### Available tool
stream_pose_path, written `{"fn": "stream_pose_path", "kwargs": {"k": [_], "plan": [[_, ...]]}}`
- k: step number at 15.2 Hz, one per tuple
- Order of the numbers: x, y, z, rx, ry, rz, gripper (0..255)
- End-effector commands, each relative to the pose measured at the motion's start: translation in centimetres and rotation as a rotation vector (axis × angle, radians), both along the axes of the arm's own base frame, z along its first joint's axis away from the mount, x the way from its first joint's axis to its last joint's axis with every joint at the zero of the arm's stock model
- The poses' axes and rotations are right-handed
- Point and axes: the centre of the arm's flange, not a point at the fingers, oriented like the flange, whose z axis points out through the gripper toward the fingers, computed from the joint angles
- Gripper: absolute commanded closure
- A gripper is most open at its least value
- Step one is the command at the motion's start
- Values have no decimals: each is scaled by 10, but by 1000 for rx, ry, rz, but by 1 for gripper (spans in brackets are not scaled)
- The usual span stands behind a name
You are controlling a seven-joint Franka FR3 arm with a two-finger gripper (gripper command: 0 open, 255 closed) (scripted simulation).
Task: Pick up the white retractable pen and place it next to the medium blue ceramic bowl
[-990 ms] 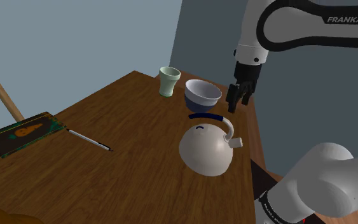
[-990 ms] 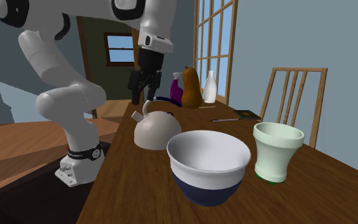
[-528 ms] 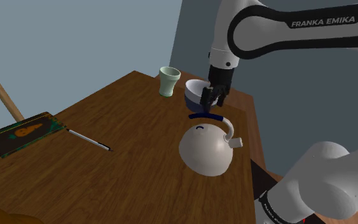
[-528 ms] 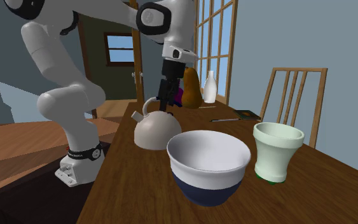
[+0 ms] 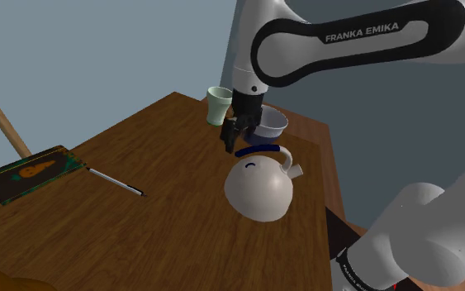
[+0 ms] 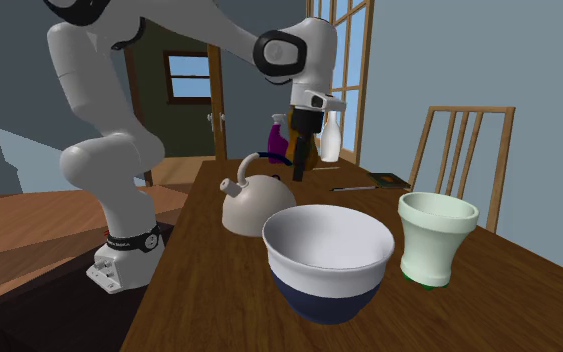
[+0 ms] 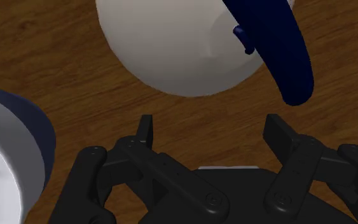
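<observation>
The white pen (image 5: 115, 180) with a dark tip lies on the wooden table (image 5: 164, 240), near a green book. It shows far back as a thin stick (image 6: 349, 188) in the second exterior view. The bowl (image 6: 329, 262), white above and dark blue below, stands near the table's end; the arm partly hides it (image 5: 270, 122) in the shoulder view. My gripper (image 5: 233, 137) hangs open above the table, between the bowl (image 7: 6, 165) and a white kettle (image 7: 177, 44). Nothing is between its fingers (image 7: 145, 130).
The white kettle (image 5: 259, 188) with a blue handle (image 5: 263, 150) sits close to the gripper. A pale green cup (image 5: 219, 105) stands beside the bowl. The green book (image 5: 30, 172) lies at the shoulder view's left. A wooden chair (image 6: 469, 150) stands beyond the table, and bottles (image 6: 330, 137) stand on the table's far end.
The arm has swung toward the shoulder view's left, from beyond the table's edge, past the bowl, to over bare table beside the kettle. The kettle has shifted and turned a little. The pen has not moved.
</observation>
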Motion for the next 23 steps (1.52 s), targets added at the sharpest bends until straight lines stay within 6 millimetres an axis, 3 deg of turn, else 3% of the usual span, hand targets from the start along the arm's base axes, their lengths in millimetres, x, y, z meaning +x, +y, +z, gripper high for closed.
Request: {"fn": "stream_pose_path", "kwargs": {"k": [1,12,23], "plan": [[13,20,-8,10,-13,24,0],[71,137,-38,58,-83,155,0],[116,262,-58,106,-154,286,0]]}}
